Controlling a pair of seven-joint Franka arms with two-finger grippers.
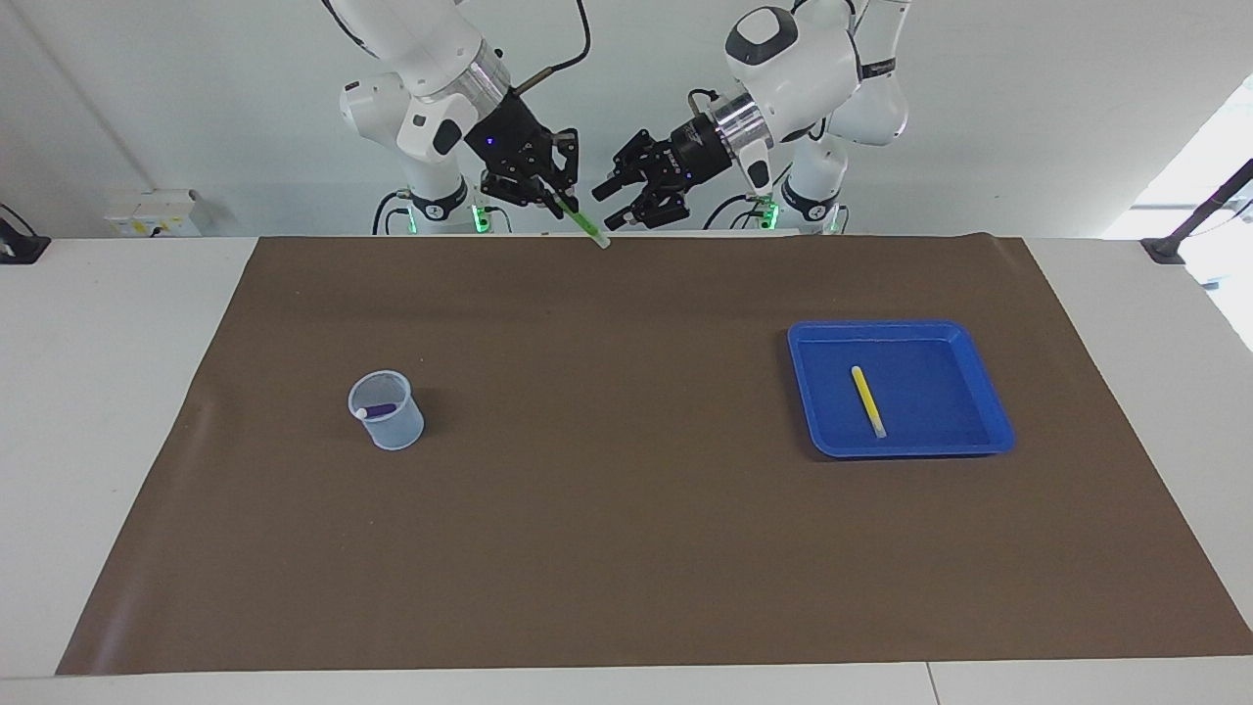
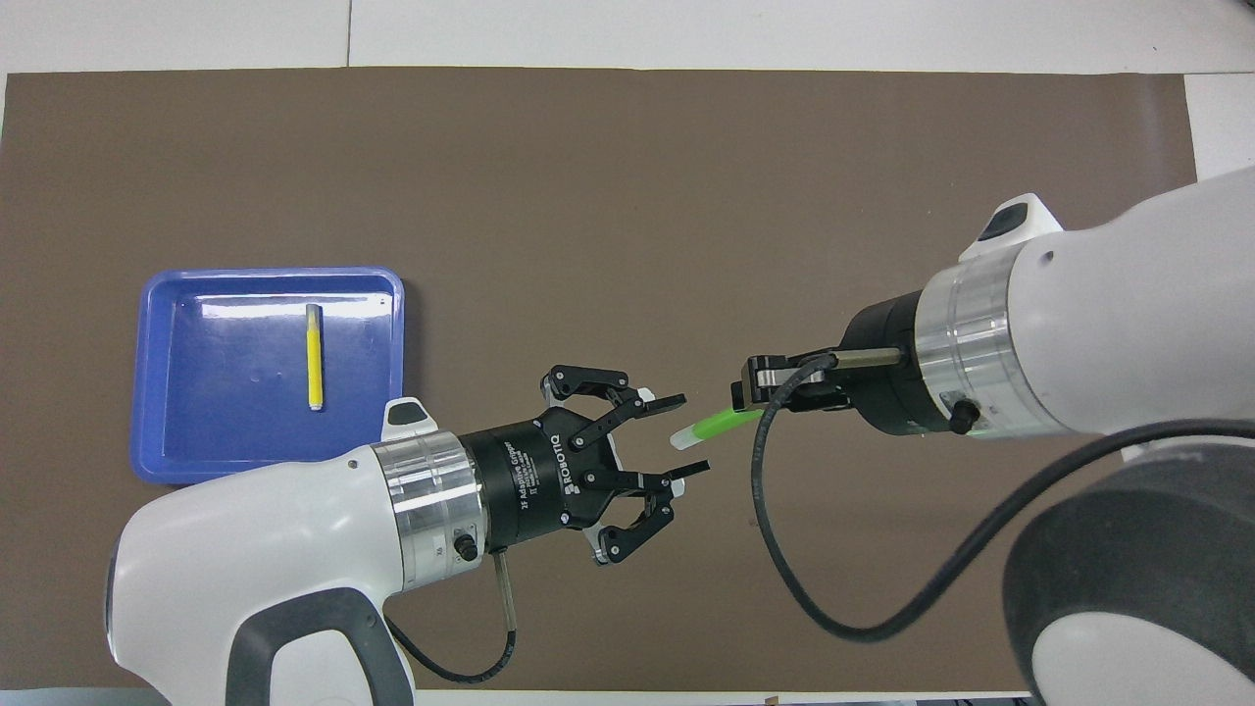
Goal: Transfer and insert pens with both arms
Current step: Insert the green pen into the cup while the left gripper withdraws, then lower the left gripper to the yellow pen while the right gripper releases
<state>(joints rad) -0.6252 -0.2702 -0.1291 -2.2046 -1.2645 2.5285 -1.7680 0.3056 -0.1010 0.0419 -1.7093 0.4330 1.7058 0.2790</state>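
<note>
three pens in play: green pen (image 2: pixel 714 428) is clamped in the right gripper (image 2: pixel 755 390), up in the air over the mat's (image 1: pixel 626 548) robot-side edge, mid-bench, pale end sticking out toward the left gripper (image 2: pixel 677 436). purple pen (image 1: pixel 377 409) already sits in the cup (image 1: pixel 387 411) toward the right arm's end. yellow pen (image 1: pixel 867 401) lies flat in the blue tray (image 1: pixel 989 411) toward the left arm's end.

left gripper's fingers are spread wide, clear of the green pen, small gap between them in the overhead view. handover looks done; step in hand is carrying green to the cup.

doing it well, my read: pen is held near one end with a long overhang, so move slow to avoid swing. tip it near vertical, pale end down, centre over the cup mouth, lower until the tip is inside the rim, then release. cup looks light and already has a pen leaning in it, so a side knock could tip it.

pose: wrists face each other across mid-bench, left one leaning toward horizontal; right one angled mostly down.
</note>
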